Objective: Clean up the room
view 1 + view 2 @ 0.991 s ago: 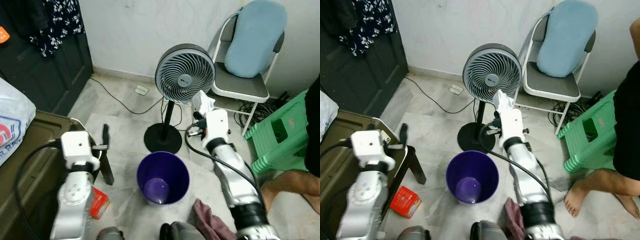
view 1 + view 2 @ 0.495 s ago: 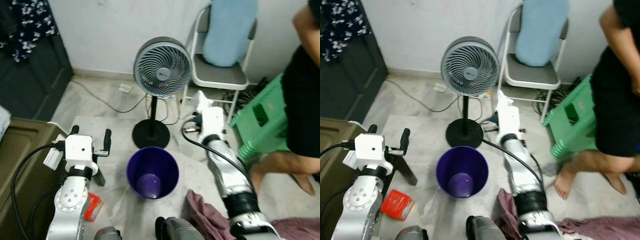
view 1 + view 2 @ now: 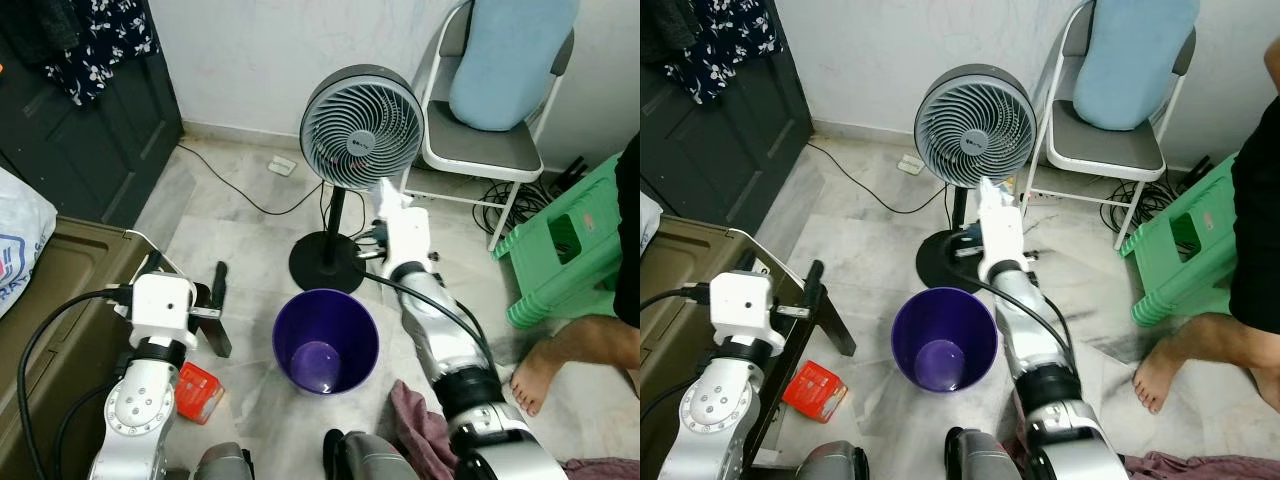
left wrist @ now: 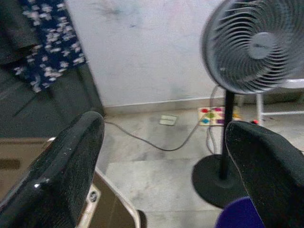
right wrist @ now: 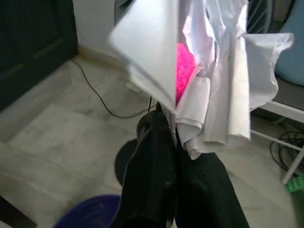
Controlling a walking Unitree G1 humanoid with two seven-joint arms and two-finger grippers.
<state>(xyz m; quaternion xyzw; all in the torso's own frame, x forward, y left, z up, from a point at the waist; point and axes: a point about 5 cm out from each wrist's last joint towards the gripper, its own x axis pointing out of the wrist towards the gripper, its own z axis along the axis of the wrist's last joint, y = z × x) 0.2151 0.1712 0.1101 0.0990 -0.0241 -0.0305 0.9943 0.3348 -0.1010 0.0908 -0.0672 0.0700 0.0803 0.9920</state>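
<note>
My right gripper [image 5: 172, 124] is shut on a crumpled white paper [image 5: 216, 76] with something bright pink [image 5: 185, 66] tucked inside. It is held up in front of the fan's pole, just beyond and above the far rim of the purple bin [image 3: 326, 340]; the paper [image 3: 387, 195] sticks up from the wrist. The bin stands on the floor between my arms, with its inside bare. My left gripper [image 4: 164, 156] is open with nothing in it, held left of the bin, one black finger [image 3: 221, 282] pointing up. A red packet [image 3: 200, 392] lies on the floor below it.
A grey pedestal fan [image 3: 362, 125] stands behind the bin, its cable across the floor. Behind it is a chair [image 3: 480, 150] with a blue cushion. A green stool [image 3: 565, 250] and a person's foot [image 3: 560, 355] are at right. A maroon cloth [image 3: 420, 420] lies near my feet, and a brown case [image 3: 50, 290] at left.
The camera has swung slightly, so the whole scene has shifted a little. The person has stayed in place. Both grippers have moved a little, the right one still holding the paper.
</note>
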